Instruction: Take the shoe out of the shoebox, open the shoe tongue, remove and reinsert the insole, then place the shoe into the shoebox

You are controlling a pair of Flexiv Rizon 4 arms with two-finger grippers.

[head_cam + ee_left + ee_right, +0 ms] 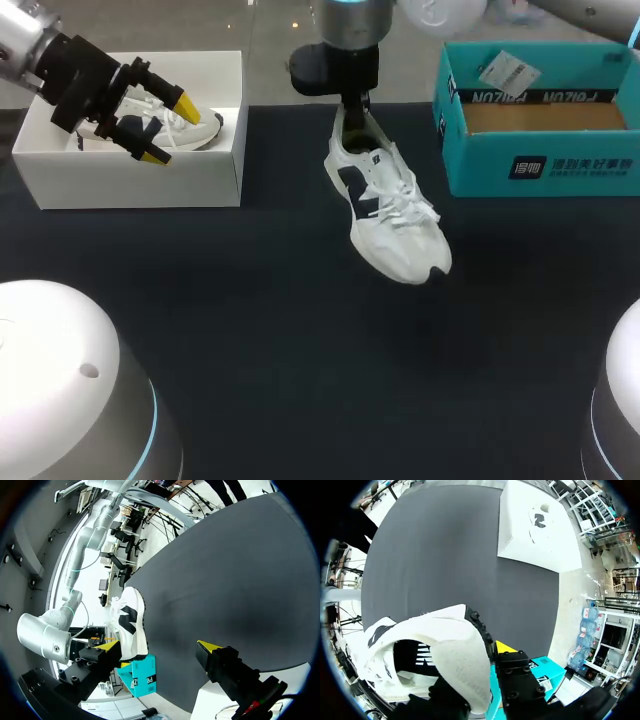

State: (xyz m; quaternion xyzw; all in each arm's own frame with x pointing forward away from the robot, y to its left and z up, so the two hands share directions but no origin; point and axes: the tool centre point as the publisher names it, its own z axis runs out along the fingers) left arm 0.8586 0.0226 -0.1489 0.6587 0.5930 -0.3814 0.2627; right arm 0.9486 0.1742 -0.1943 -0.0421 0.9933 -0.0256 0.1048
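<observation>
- white shoebox (130, 180) stands at the far left of the dark table (250, 330), with a second white shoe (200, 128) lying inside it.
- left gripper (167, 128) hovers over that box, its yellow-tipped fingers spread wide with nothing between them.
- shoe (395, 215), white with dark side patches and white laces, is at the table's middle, outside both boxes, toe toward the near edge, heel raised.
- right gripper (352, 108) pinches the heel collar, one finger inside the shoe, one outside.
- teal box (540, 165) sits open at the far right, not far from the shoe.
</observation>
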